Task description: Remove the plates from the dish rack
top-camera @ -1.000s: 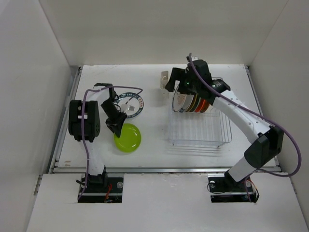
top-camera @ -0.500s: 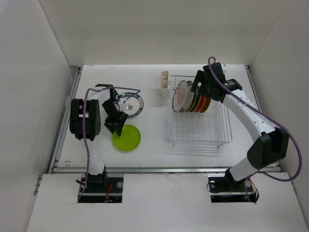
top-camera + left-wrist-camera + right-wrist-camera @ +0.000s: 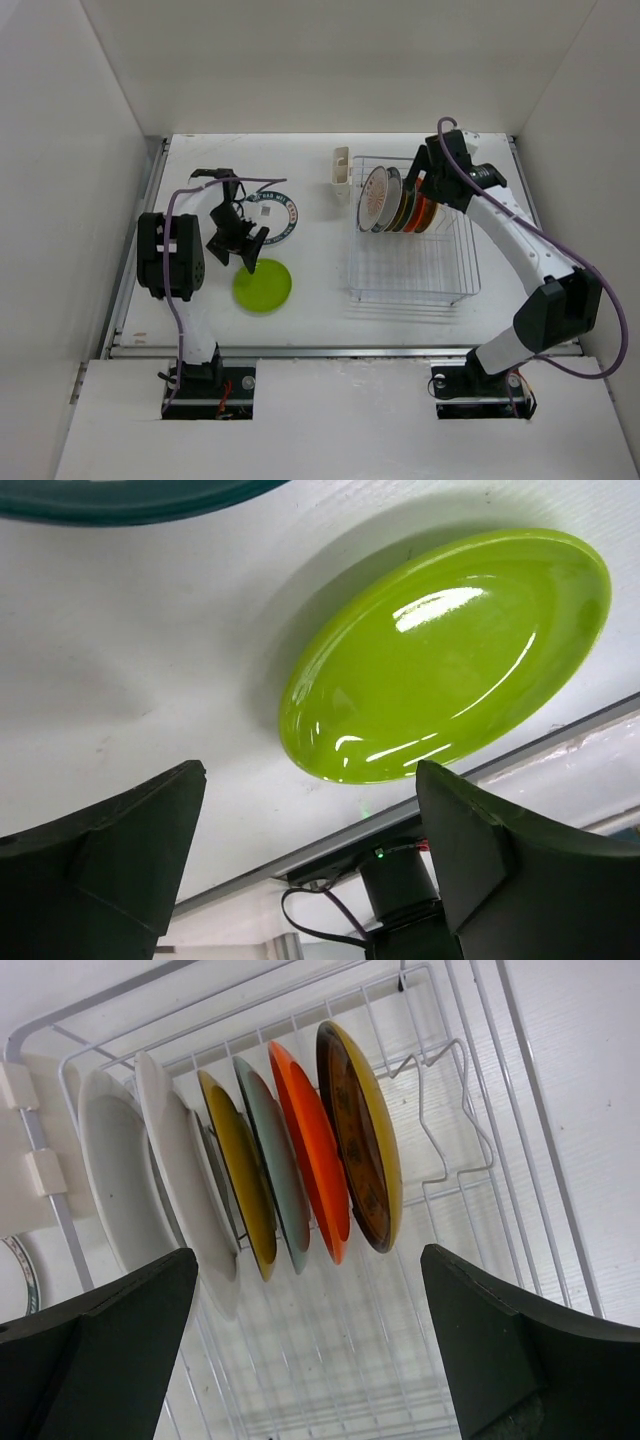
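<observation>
Hovering open and empty beside the lime green plate (image 3: 263,286) lying flat left of centre is the left gripper (image 3: 243,248) — the right gripper (image 3: 425,182), spread wide, holds nothing above upright plates (image 3: 398,208) in the dish rack (image 3: 415,272).

L wrist: teal-rim plate (image 3: 110,500) cut by top edge | top: racked plates (image 3: 385,200) too small, overlap

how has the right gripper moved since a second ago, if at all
Yes. In the top view the right gripper swung right, away from the small cream cup holder, over the upright plates in the clear wire dish rack.
</observation>
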You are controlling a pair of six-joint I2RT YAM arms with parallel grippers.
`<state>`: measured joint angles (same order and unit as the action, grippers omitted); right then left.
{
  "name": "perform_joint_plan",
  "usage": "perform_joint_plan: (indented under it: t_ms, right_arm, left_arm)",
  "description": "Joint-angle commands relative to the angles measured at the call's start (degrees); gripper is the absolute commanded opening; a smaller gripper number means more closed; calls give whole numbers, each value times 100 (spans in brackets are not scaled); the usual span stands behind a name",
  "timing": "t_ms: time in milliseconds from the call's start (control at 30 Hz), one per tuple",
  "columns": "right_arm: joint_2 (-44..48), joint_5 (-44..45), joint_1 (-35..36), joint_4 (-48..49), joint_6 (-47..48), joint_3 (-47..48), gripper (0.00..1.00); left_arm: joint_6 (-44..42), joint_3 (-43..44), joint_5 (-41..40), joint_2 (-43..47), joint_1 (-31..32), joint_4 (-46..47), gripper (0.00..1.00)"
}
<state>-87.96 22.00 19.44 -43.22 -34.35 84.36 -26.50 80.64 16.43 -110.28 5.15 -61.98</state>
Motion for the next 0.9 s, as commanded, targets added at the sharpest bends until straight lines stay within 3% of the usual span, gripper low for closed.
perform_joint_plan:
  t_ms: [0, 233, 400, 500, 633, 800, 867]
  right_arm:
    - [314, 191, -55, -28, -37, -68, 99]
    - [315, 305, -159, -28, -37, -121, 99]
    - [315, 428, -283, -134, -37, -121, 99]
    - [262, 428, -353, -134, -37, -192, 89]
    - [43, 358, -406, 68, -37, -358, 77]
    - [-273, 287, -459, 279, 16, -359, 64]
    - [-362, 358, -459, 279, 16, -359, 53]
  left_arm:
    - [93, 179, -69, 472, -5, -69, 85]
    - [540, 522, -631, 823, -5, -69, 89]
    - [1243, 821, -1928, 1183, -5, 360, 89]
    - [1726, 874, -2834, 1359, -5, 694, 89]
    - [2131, 1093, -3469, 1421, -5, 757, 90]
    - [2324, 1147, -3594, 1421, -5, 635, 90]
    - [2325, 989, -3646, 1474, -5, 634, 90]
